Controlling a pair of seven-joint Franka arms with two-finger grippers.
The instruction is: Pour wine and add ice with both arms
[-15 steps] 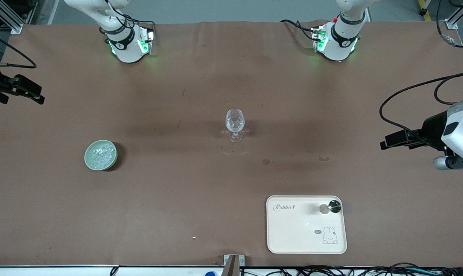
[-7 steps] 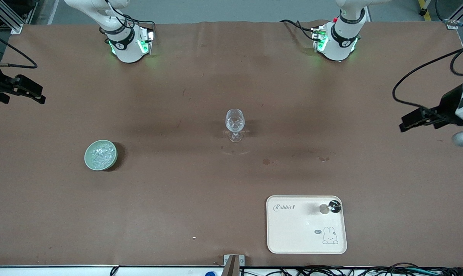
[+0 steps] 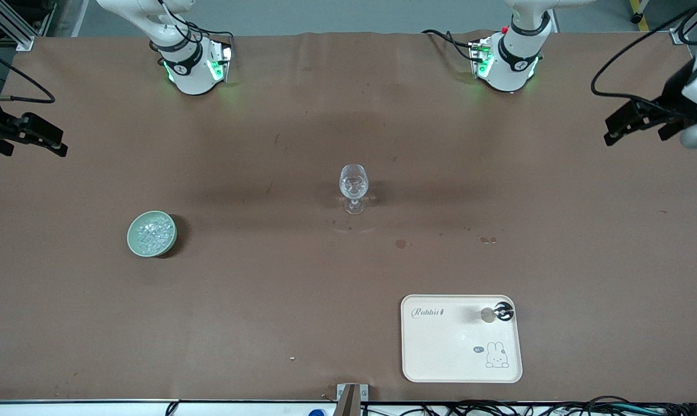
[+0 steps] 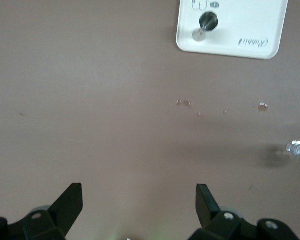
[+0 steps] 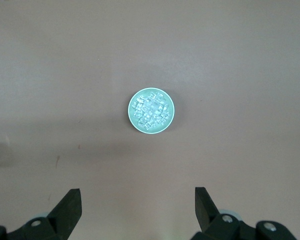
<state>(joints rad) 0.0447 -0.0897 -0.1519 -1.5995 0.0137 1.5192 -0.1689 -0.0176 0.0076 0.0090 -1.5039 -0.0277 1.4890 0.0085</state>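
Note:
A clear stemmed glass (image 3: 354,186) stands upright mid-table; it also shows in the left wrist view as the glass (image 4: 296,148). The ice (image 3: 151,231) lies heaped in a pale green bowl (image 3: 134,242) toward the right arm's end, and the right wrist view looks down on the ice (image 5: 150,110). My left gripper (image 3: 611,132) hangs open and empty over the left arm's end of the table, its own view showing the left gripper (image 4: 138,192) above bare tabletop. My right gripper (image 3: 63,144) hangs open and empty over the table's other end; in its own view the right gripper (image 5: 137,195) holds nothing. No wine is in view.
A cream tray (image 3: 440,346) with a rabbit drawing lies near the front edge, carrying a small black and silver round piece (image 3: 500,312). A few wet spots (image 3: 401,244) mark the brown tabletop between glass and tray.
My left arm has swung away from the front camera along its end of the table, staying open. The right arm has hardly moved.

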